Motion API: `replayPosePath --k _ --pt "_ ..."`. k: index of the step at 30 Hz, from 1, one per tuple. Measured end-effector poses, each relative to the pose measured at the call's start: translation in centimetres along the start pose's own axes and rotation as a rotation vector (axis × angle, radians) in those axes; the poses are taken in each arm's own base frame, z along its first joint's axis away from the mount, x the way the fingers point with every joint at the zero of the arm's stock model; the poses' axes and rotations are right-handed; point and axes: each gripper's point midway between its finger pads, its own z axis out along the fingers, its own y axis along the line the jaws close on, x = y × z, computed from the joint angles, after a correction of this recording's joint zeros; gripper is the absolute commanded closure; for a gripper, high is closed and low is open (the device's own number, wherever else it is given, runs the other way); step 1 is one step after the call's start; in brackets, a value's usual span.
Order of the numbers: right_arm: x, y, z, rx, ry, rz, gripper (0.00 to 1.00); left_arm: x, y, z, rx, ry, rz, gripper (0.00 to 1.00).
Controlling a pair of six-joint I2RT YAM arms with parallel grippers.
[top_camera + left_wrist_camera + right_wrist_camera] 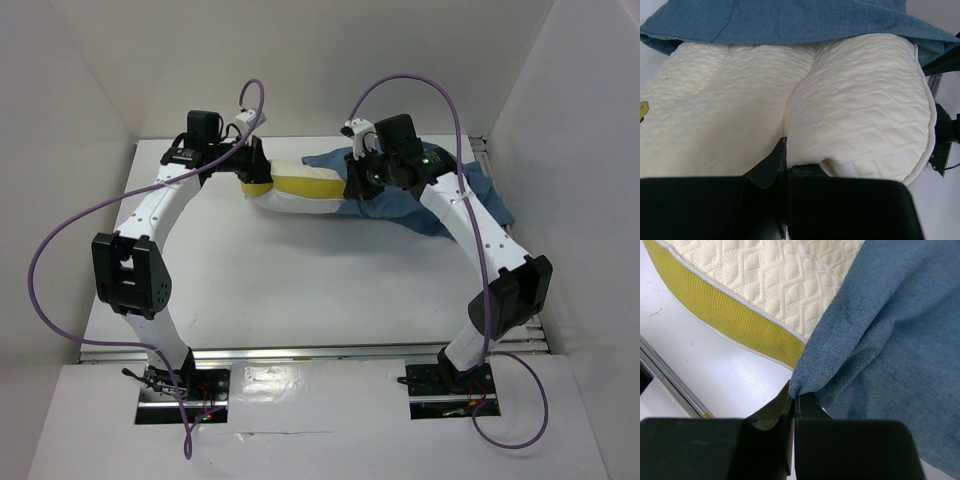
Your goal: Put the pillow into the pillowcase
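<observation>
Table (330,290): white, walled on three sides. Both arms reach from the near edge to its far half.

Pillowcase (455,190): dusty-blue cloth, wrinkled, held up at its open end by the right claw, the rest draping to the right. Its open end faces left. In the left wrist view its hem lies across the far end of the pillow and covers that end only.

Pillow (300,190): cream, quilted, held up by the left claw just left of the pillowcase. We see its right end under the blue cloth and most of its length bare. The yellow edge band (725,315) faces the near side.

Right claw (793,399): closed, pinching a corner of the pillowcase hem (825,340) right beside the yellow band. The cloth rises from the fingertips in a small peak and drapes over the pillow's top face.

Left claw (785,160): closed at the bare left end of the pillow. We note a deep crease in the quilted cover running straight into the fingertips, with the filling bulging on either side, so we record it as gripping the pillow.

Small yellowish mark (643,109): at the pillow's edge, at the left border of the left wrist view, partly cut off.
</observation>
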Motion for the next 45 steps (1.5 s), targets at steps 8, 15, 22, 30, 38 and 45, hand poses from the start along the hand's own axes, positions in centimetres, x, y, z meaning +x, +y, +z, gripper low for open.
replayPosePath --k 8,15,22,30,38,45 --pt "-1.7 1.3 0.0 -0.066 -0.031 0.021 1.0 0.1 -0.2 0.2 0.001 0.004 -0.003 1.0" --pt "-6.4 4.5 3.3 -0.148 -0.076 -0.011 1.0 -0.1 0.4 0.2 -0.036 -0.003 -0.021 1.0" --pt "-10.1 5.2 7.0 -0.197 -0.105 0.006 1.0 -1.3 2.0 -0.3 -0.113 -0.049 -0.058 1.0" --pt "-11.3 7.4 7.2 -0.234 -0.131 -0.023 1.0 -2.4 2.5 -0.5 -0.137 -0.095 -0.126 1.0" --pt "-10.9 9.6 7.0 -0.287 -0.115 -0.047 1.0 -3.4 2.5 -0.4 -0.136 -0.138 -0.152 1.0" --pt "-10.1 14.4 6.6 -0.396 -0.096 -0.096 1.0 -5.0 1.5 -0.4 -0.085 -0.185 -0.182 1.0"
